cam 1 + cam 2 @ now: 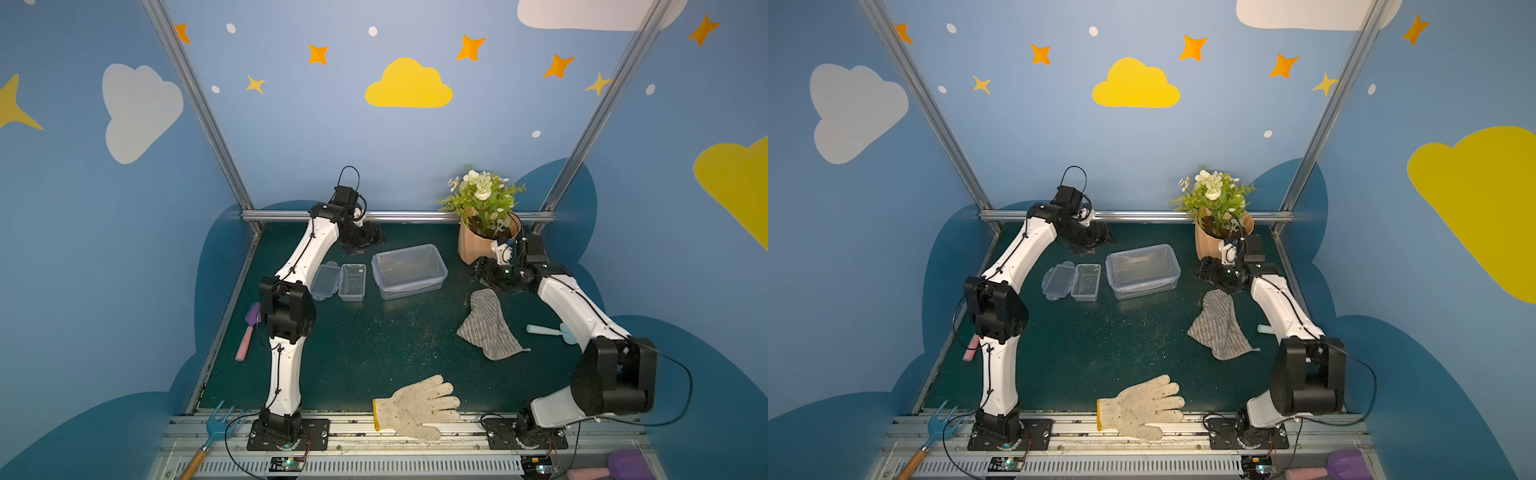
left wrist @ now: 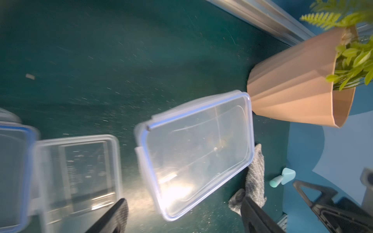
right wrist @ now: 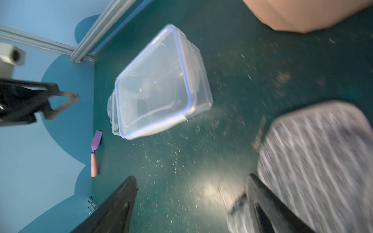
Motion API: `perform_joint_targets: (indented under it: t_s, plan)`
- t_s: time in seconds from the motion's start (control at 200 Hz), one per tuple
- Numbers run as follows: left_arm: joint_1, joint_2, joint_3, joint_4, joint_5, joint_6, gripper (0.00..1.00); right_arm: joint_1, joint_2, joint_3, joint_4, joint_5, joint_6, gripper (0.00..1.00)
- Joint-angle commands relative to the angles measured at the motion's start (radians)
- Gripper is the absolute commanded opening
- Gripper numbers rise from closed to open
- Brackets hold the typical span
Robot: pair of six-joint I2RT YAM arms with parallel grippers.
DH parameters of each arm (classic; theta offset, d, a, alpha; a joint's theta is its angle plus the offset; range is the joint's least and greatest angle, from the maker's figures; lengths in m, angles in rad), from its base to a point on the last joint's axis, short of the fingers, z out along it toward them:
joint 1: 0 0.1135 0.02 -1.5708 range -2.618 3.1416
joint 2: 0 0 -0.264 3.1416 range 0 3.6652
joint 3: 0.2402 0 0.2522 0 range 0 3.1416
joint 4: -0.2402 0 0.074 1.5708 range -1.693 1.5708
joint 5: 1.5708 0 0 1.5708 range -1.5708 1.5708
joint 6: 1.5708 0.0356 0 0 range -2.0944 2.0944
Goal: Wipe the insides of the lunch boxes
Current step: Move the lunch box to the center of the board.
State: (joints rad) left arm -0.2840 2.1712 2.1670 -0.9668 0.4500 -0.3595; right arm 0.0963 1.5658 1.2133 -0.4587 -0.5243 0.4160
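Big clear plastic lunch box [image 1: 409, 270] sits at three o'clock from the small clear lunch box [image 1: 352, 282], and the left gripper [image 2: 184, 203] and right gripper [image 3: 191, 181] both have jaws wide apart, holding nothing.

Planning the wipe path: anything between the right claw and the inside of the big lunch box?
Yes. The big lunch box has its blue-rimmed lid on, covering the inside. Nothing stands on the table between the box and the open right claw. The grey cloth lies right by that claw.
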Motion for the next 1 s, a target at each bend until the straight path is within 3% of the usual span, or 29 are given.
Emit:
perform_joint_targets:
  t_s: [0.0, 0.36, 0.651, 0.861, 0.996]
  plan:
    - [-0.041, 0.018, -0.078, 0.098, -0.031, -0.102, 0.88, 0.012, 0.119, 0.094, 0.110, -0.069, 0.015, 0.83]
    - [-0.119, 0.076, -0.104, 0.128, -0.198, -0.169, 0.89, 0.051, 0.446, 0.356, 0.209, -0.108, 0.038, 0.83]
    - [-0.121, 0.004, -0.116, 0.128, -0.231, -0.161, 0.90, 0.087, 0.498, 0.383, 0.272, -0.112, 0.069, 0.83]
    - [-0.116, -0.056, -0.144, 0.117, -0.369, -0.133, 0.93, 0.126, 0.512, 0.374, 0.285, -0.064, 0.072, 0.83]
    - [-0.101, -0.035, -0.192, 0.183, -0.319, -0.160, 0.94, 0.137, 0.510, 0.343, 0.317, -0.030, 0.083, 0.83]
